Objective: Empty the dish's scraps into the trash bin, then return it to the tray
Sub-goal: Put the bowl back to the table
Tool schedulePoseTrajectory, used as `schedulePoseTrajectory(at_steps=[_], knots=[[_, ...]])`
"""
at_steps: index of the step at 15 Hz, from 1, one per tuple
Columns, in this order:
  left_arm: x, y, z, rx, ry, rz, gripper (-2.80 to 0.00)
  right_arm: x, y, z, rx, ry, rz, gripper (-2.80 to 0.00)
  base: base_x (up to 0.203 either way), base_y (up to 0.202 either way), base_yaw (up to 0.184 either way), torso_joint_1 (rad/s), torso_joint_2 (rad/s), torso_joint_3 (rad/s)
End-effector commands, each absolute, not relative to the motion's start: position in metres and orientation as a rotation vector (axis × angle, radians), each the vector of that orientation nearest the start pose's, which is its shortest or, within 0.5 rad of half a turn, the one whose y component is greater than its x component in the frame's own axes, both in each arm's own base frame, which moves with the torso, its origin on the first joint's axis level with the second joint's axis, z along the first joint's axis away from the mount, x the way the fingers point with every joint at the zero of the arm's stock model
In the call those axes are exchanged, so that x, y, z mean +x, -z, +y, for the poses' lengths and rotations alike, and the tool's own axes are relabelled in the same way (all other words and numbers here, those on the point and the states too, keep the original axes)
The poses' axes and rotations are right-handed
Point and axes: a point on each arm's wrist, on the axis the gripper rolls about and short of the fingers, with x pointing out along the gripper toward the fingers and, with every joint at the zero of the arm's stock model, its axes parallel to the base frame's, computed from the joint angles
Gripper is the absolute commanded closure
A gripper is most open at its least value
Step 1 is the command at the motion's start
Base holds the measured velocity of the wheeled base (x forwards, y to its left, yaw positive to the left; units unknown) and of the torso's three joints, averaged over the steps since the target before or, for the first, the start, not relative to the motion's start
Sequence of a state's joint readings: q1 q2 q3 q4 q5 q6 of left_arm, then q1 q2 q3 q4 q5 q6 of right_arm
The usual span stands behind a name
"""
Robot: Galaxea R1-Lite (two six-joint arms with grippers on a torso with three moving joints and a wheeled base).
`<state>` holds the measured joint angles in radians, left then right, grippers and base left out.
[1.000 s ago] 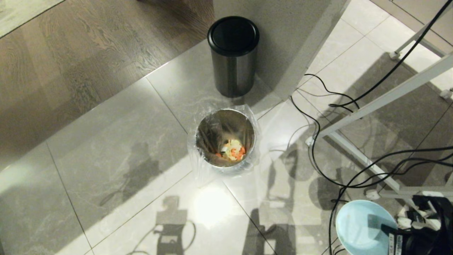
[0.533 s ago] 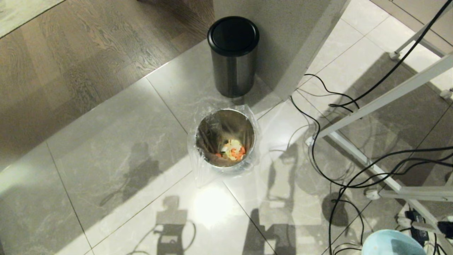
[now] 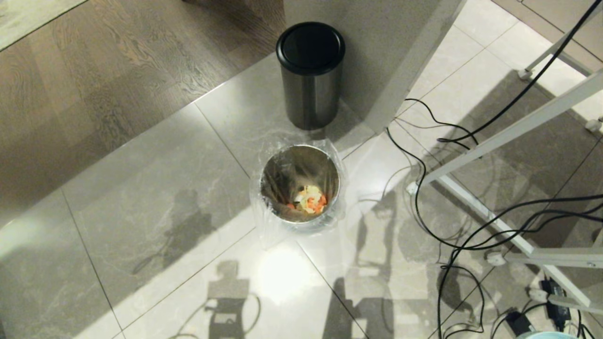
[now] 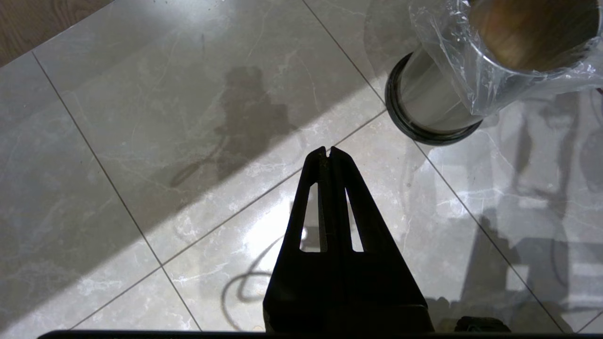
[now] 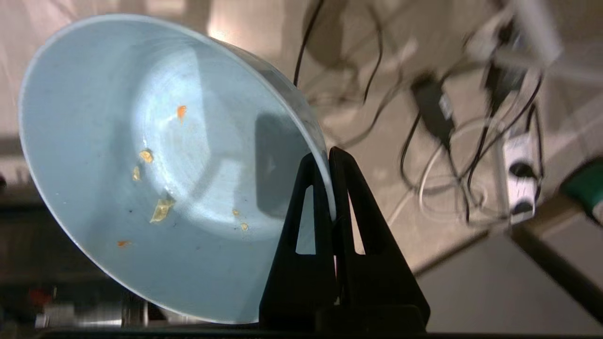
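The trash bin (image 3: 300, 183), shiny steel with a clear bag liner, stands on the floor tiles mid-view; the scraps (image 3: 309, 200), orange and pale yellow pieces, lie at its bottom. My right gripper (image 5: 328, 157) is shut on the rim of the dish (image 5: 155, 160), a light-blue bowl tilted on edge with only a few crumbs stuck inside. Only a sliver of the dish (image 3: 549, 335) shows at the head view's lower right edge. My left gripper (image 4: 328, 151) hangs shut and empty over the floor beside the trash bin (image 4: 438, 106). The tray is out of view.
A taller dark bin with a black lid (image 3: 311, 70) stands behind the steel one. Black cables (image 3: 452, 226), a power strip (image 5: 518, 188) and white frame legs (image 3: 509, 127) crowd the floor on the right. Wooden flooring (image 3: 94, 70) lies far left.
The dish has slid down and right until it almost leaves the head view. The bin and scraps are unmoved.
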<state>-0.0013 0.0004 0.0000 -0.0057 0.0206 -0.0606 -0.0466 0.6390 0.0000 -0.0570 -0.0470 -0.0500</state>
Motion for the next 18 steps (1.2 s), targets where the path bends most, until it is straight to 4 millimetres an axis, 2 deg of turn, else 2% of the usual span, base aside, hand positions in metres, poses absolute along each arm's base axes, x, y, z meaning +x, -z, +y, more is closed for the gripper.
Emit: schedulePoseTrajectory(at_steps=[1,11,18], knots=[[-0.023,-0.076,0.001,-0.062,-0.020,-0.005,0.00,0.014,-0.083,-0.002,-0.050,0.091,0.396,0.00,0.000,0.000,0.000,0.000,0.00,0.000],[-0.023,-0.076,0.000,-0.061,-0.021,-0.005,0.00,-0.023,-0.081,0.000,-0.011,0.025,-0.054,0.00,0.000,0.000,0.000,0.000,0.00,0.000],[-0.023,-0.076,0.001,-0.061,-0.022,-0.005,0.00,-0.023,-0.081,0.000,-0.007,0.019,-0.056,0.00,0.000,0.000,0.000,0.000,0.00,0.000]])
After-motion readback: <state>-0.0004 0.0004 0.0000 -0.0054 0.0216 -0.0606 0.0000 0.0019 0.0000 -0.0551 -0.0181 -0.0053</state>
